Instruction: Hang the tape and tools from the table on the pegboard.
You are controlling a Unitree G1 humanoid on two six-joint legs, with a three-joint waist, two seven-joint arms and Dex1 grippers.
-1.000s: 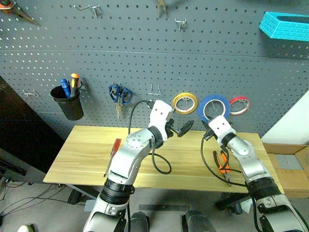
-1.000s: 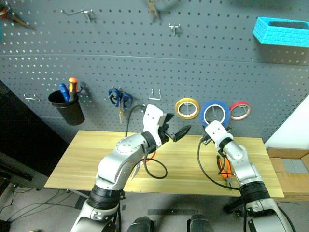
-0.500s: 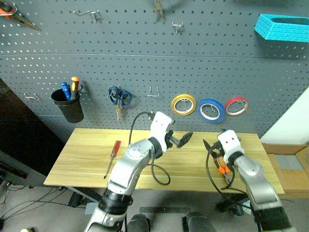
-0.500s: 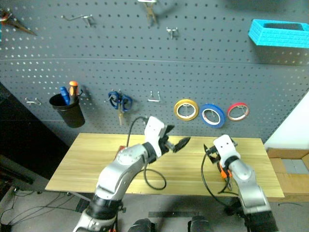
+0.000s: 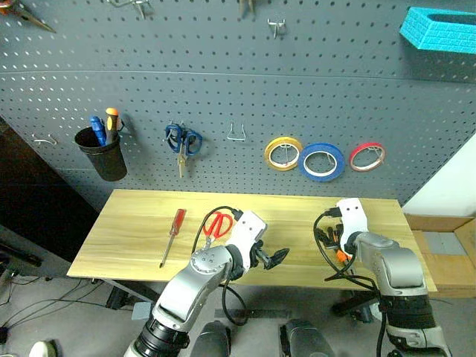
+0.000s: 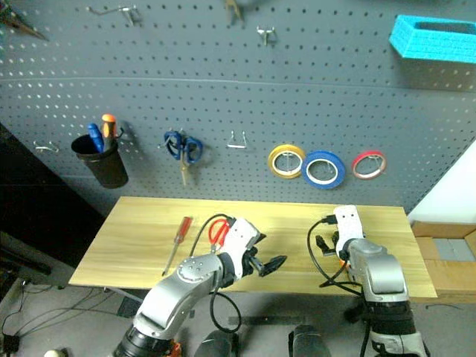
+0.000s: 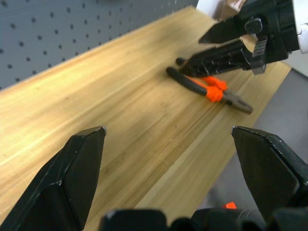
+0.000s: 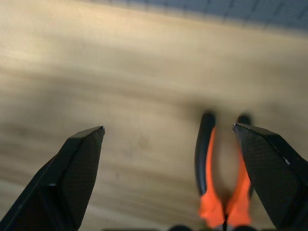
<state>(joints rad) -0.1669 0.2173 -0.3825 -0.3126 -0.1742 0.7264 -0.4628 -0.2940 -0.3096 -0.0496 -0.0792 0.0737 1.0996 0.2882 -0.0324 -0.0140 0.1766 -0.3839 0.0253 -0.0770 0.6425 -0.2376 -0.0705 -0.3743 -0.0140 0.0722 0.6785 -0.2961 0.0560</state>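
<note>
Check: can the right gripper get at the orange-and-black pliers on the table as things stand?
Probably yes. The right gripper is open just above the pliers, which lie flat on the table with nothing between them.

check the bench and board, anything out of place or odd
Nothing is damaged or spilled. The blue tape hangs on the pegboard. Three tools lie on the table, not yet hung: the screwdriver, the red-handled scissors and the pliers, below the open right gripper.
</note>
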